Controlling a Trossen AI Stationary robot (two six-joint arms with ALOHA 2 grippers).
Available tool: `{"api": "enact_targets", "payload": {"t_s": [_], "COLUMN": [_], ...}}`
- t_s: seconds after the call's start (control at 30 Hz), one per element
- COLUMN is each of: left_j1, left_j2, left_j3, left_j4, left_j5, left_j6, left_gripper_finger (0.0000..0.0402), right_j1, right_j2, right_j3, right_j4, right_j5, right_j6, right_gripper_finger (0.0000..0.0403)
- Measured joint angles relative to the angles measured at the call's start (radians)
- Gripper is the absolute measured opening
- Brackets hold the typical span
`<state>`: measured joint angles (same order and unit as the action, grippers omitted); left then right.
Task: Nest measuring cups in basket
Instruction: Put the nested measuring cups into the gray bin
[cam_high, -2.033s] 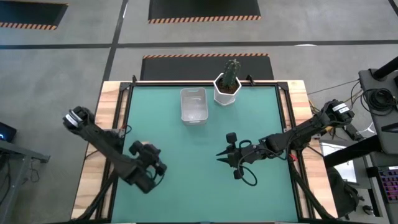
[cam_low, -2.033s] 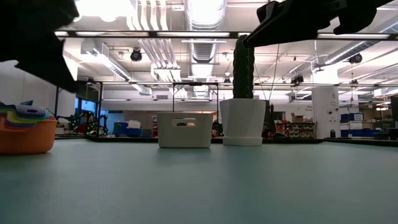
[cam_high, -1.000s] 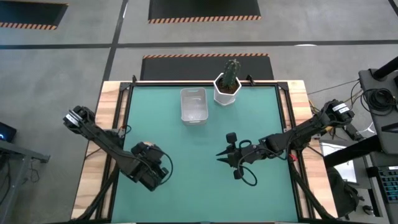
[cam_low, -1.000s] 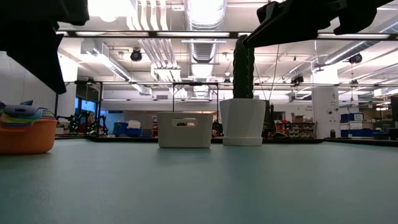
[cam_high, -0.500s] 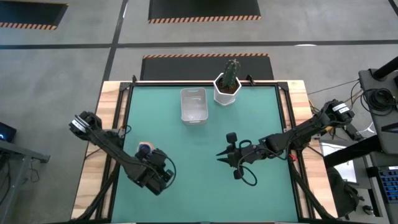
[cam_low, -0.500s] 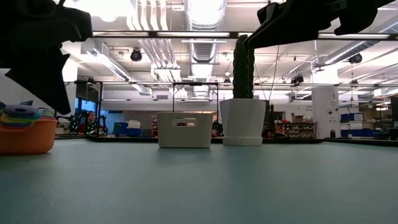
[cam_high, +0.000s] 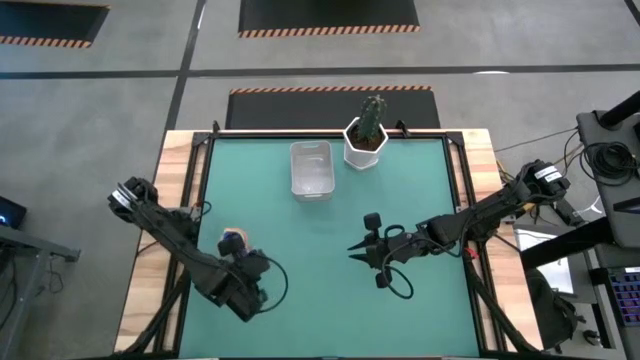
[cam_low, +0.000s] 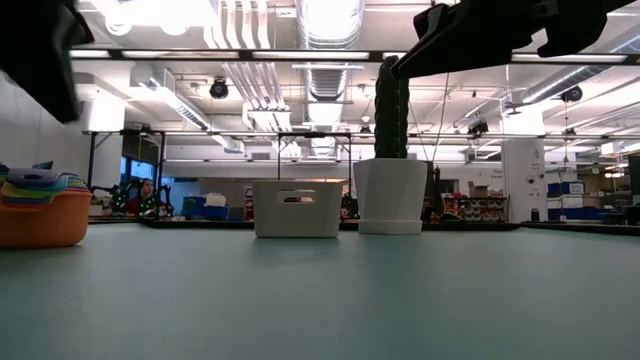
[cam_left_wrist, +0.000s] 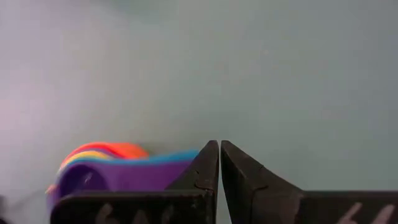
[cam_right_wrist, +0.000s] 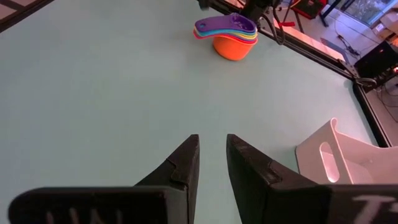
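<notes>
The stacked measuring cups (cam_right_wrist: 227, 34) look like smooth, slightly glossy plastic. The basket (cam_high: 311, 168) is cloudy translucent plastic. The table (cam_high: 330, 300) has a matt green top edged in bare wood.

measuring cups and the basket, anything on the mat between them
Nothing: in the high view only bare green mat separates the nested measuring cups from the basket; the right wrist view agrees.

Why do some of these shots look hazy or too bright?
Left wrist view: the stacked measuring cups are soft and out of focus. Low view: ceiling lights glare, leaving the arms as dark shapes. High view: even light. Right wrist view: the cups look sharp.
</notes>
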<state>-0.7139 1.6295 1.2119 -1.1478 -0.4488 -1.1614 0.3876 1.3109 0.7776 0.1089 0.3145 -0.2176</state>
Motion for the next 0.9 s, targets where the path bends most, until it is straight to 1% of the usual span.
{"api": "enact_targets", "payload": {"t_s": [0.1, 0.17, 0.3, 0.4, 0.57, 0.67, 0.77, 0.83, 0.9], "left_j1": [-0.026, -0.04, -0.059, -0.065, -0.065, -0.068, -0.075, -0.076, -0.076], "left_j2": [-0.001, -0.001, -0.003, -0.006, -0.006, -0.006, -0.006, -0.006, -0.006], "left_j3": [0.055, 0.08, 0.1, 0.072, 0.012, -0.007, -0.01, -0.015, -0.029], "left_j4": [-0.109, -0.176, -0.238, -0.244, -0.246, -0.247, -0.25, -0.253, -0.253], "left_j5": [0.02, 0.023, 0.059, 0.11, 0.231, 0.239, 0.222, 0.176, 0.15], "left_j6": [0.07, 0.086, 0.124, 0.137, 0.13, 0.153, 0.228, 0.268, 0.312], "left_gripper_finger": [0.0, 0.0003, 0.0033, 0.0073, 0.0162, 0.0216, 0.0261, 0.0279, 0.0286], "right_j1": [0.0, 0.0, 0.0, 0.0, 0.0, 0.0, 0.0, 0.0, 0.0], "right_j2": [0.0, 0.0, 0.0, 0.0, 0.0, 0.0, 0.0, 0.0, 0.0], "right_j3": [0.0, 0.0, 0.0, 0.0, 0.0, 0.0, 0.0, 0.0, 0.0], "right_j4": [0.0, 0.0, 0.0, 0.0, 0.0, 0.0, 0.0, 0.0, 0.0], "right_j5": [0.0, 0.0, 0.0, 0.0, 0.0, 0.0, 0.0, 0.0, 0.0], "right_j6": [0.0, 0.001, 0.002, 0.003, 0.008, 0.008, 0.007, 0.005, 0.005], "right_gripper_finger": [0.0068, 0.0068, 0.0068, 0.0068, 0.0068, 0.0068, 0.0068, 0.0068, 0.0068]}}
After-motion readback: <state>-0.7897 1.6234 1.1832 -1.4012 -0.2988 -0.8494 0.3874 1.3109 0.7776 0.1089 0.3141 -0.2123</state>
